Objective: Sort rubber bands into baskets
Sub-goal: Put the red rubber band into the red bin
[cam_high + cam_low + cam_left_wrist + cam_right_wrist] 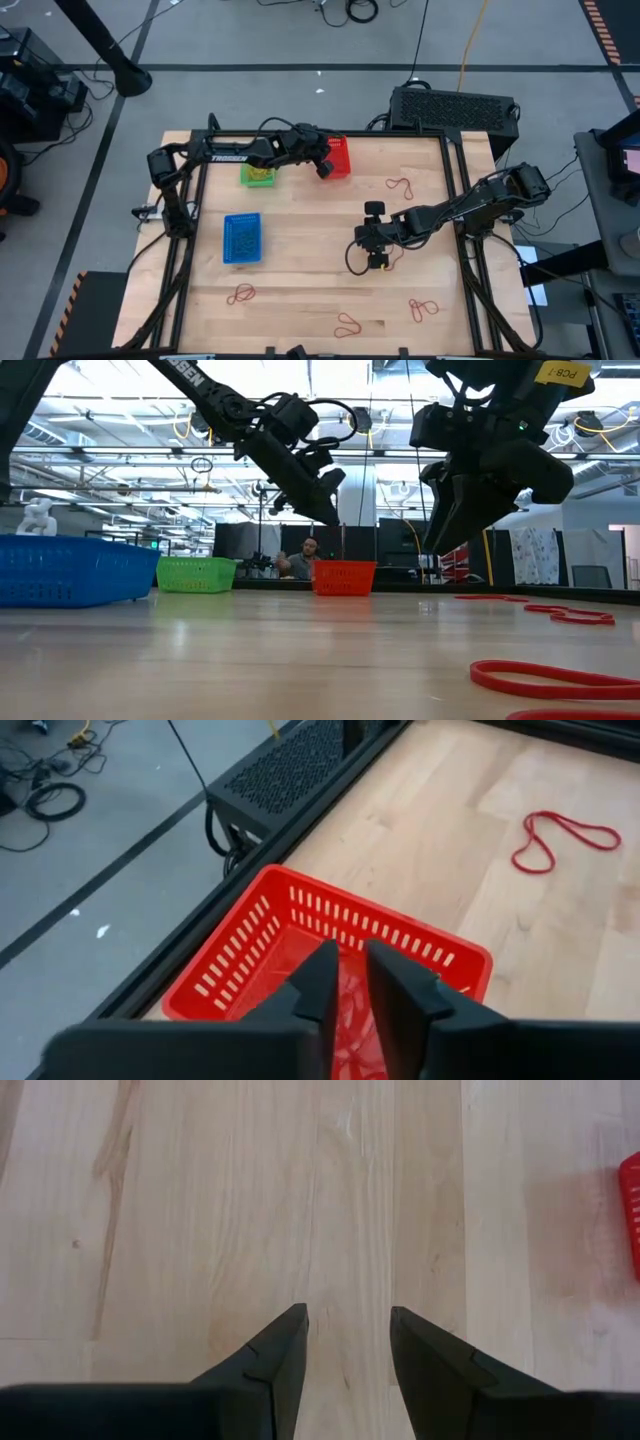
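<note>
The left gripper (343,982), its fingers parted by a narrow gap, is held over the red basket (255,935), while the right gripper (347,1342) is held open over bare table (200,1200), with red bands (400,185) scattered elsewhere.

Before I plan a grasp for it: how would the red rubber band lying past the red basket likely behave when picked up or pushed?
The red rubber band lies on the table in a limp, pinched loop, so it would probably droop rather than hold shape. It looks thin and flat, so it is likely light and hard to get under. Pushed, it would more likely bunch up or drag than roll.
</note>
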